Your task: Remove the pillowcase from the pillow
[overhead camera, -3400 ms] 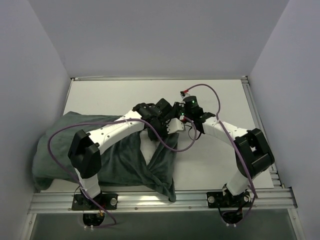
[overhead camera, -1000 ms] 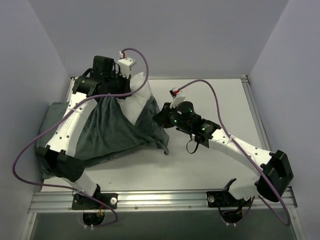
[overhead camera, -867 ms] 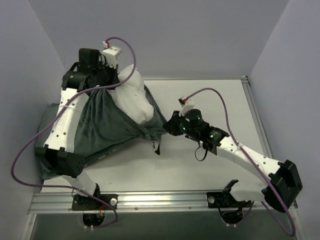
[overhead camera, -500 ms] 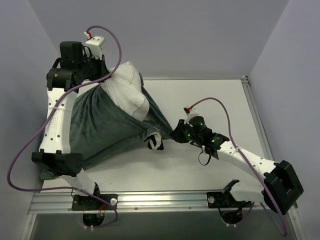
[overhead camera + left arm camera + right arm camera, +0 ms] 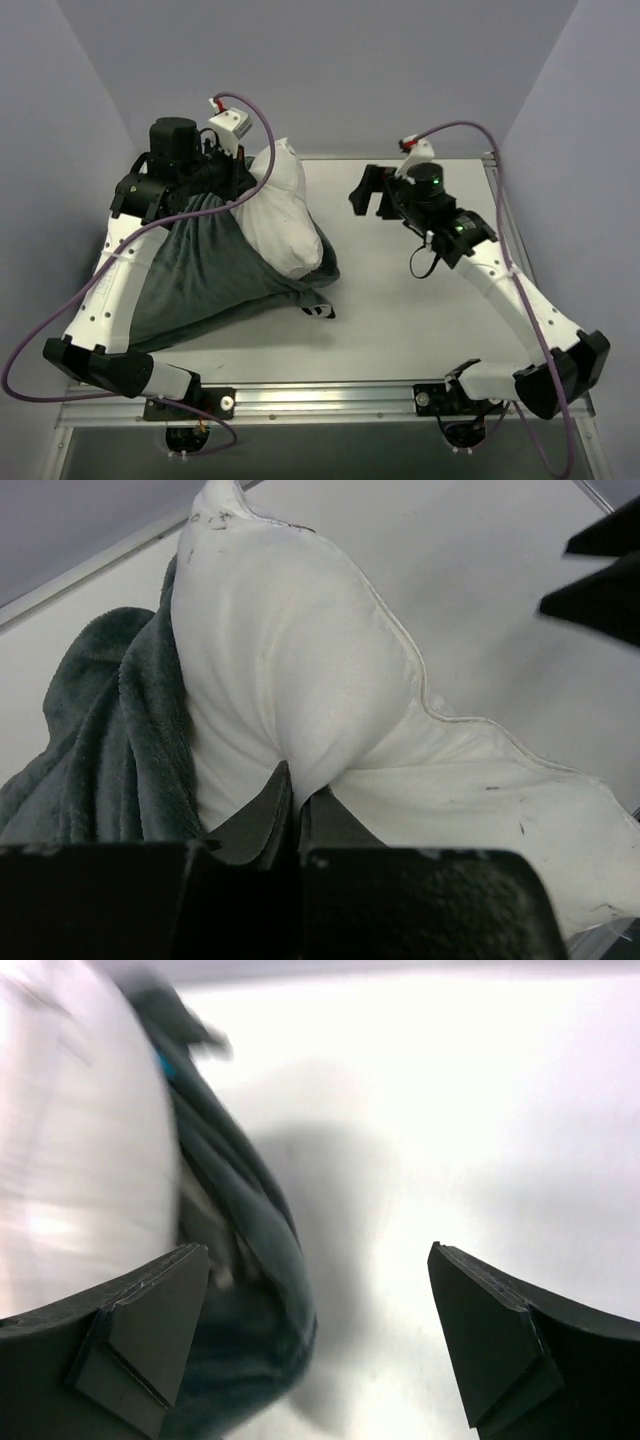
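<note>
My left gripper (image 5: 245,172) is raised over the table's back left and shut on a fold of the white pillow (image 5: 283,215). In the left wrist view its jaws (image 5: 293,780) pinch the pillow (image 5: 330,680) tight. The dark grey pillowcase (image 5: 200,270) hangs round the pillow's lower half and pools on the table, with a zebra-striped bit (image 5: 318,311) at its front edge. Grey plush (image 5: 110,730) lies left of the pillow. My right gripper (image 5: 368,195) is open, lifted and apart from the cloth. Between its fingers (image 5: 318,1250) the blurred pillowcase (image 5: 250,1260) and pillow (image 5: 80,1140) lie below.
The white table (image 5: 420,320) is walled in grey on the left, back and right. An aluminium rail (image 5: 330,395) runs along the near edge by the arm bases. Purple cables loop off both arms.
My right gripper has opened, let go of the pillowcase edge, and swung up and back to the right. The freed edge dropped to the table. My left gripper still holds the pillow aloft.
</note>
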